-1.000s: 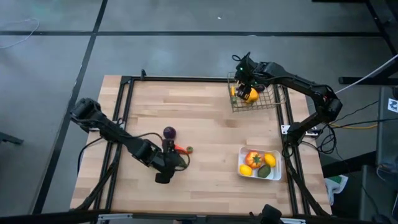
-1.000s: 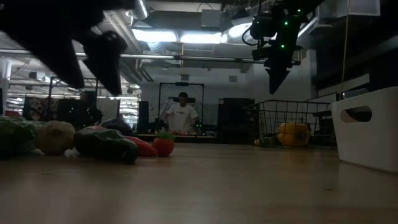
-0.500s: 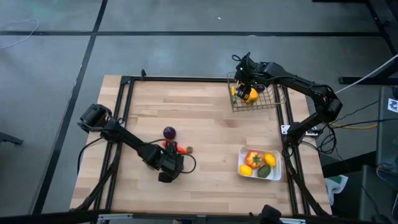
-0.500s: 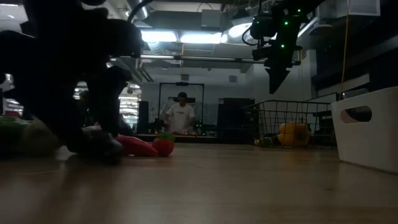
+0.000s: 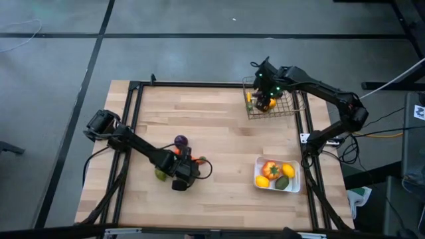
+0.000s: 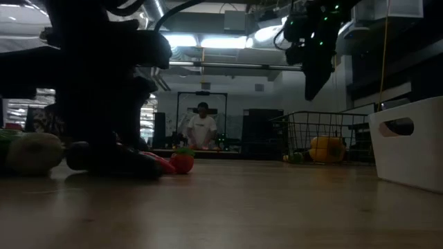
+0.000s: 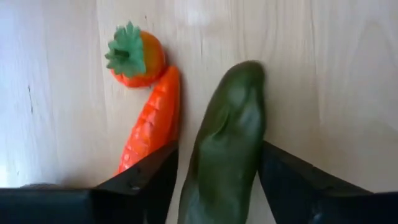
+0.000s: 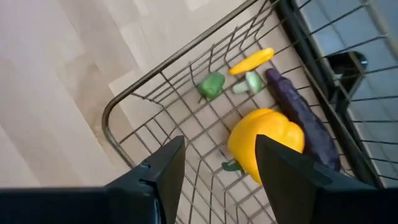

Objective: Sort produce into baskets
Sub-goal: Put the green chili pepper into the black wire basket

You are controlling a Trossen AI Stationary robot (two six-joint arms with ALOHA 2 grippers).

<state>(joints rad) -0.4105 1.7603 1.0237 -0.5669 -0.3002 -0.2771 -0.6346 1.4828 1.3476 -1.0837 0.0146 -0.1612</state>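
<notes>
1. High view: the pale wooden worktop (image 5: pixel 219 126) sits in a black frame on a grey floor. The left tool (image 5: pixel 180 178) is low at about 7 o'clock on the worktop, among loose produce: a purple eggplant (image 5: pixel 180 141), an orange carrot (image 5: pixel 193 159) and a yellow-green piece (image 5: pixel 161 174). The right tool (image 5: pixel 263 99) hangs over the wire basket (image 5: pixel 292 106) at about 1 o'clock. The white tray (image 5: pixel 296 178) at 4 o'clock holds red, yellow and green pieces.

2. Low view: the left arm is a dark mass at 9 o'clock, touching the wood. A person (image 6: pixel 202 128) stands far back under ceiling lights. A yellow pepper (image 6: pixel 327 149) shows through the basket mesh.

3. Left wrist view: the fingers (image 7: pixel 146 180) straddle a dark green cucumber (image 7: pixel 227 149) lying flat on the wood; whether they press it, I cannot tell. The carrot lies just beside it.

4. Right wrist view: the fingers (image 8: pixel 163 171) stand apart, gripping nothing, above the basket, which holds the pepper, a long purple eggplant (image 8: pixel 301 115), a small yellow piece (image 8: pixel 252 61) and green bits.
</notes>
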